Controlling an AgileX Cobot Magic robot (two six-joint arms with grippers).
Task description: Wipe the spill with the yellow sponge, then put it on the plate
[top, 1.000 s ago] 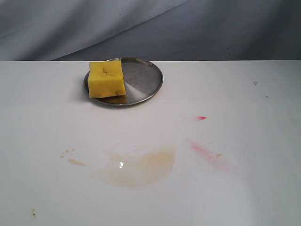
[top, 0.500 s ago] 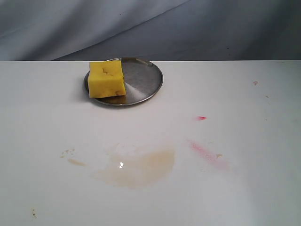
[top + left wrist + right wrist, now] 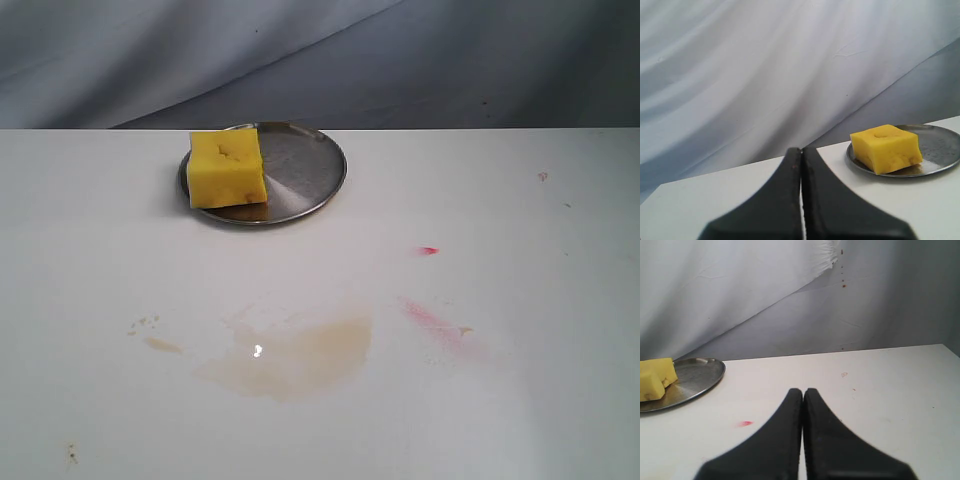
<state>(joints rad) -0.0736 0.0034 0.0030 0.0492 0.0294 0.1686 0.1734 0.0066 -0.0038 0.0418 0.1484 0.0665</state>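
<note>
The yellow sponge [image 3: 228, 170] lies on the left part of the round silver plate [image 3: 305, 170] at the back of the white table. It also shows in the left wrist view as the sponge [image 3: 885, 148] on the plate [image 3: 940, 150]. The spill [image 3: 300, 355] is a wide pale tan smear on the table near the front. Neither gripper shows in the exterior view. My left gripper [image 3: 801, 151] is shut and empty, well away from the sponge. My right gripper [image 3: 803, 391] is shut and empty too, with the plate [image 3: 690, 377] and sponge [image 3: 655, 377] off to one side.
A pink-red streak [image 3: 435, 325] and a small red mark [image 3: 428, 250] lie right of the spill. Small tan specks [image 3: 155, 335] sit to its left. A grey cloth backdrop [image 3: 320, 60] hangs behind the table's far edge.
</note>
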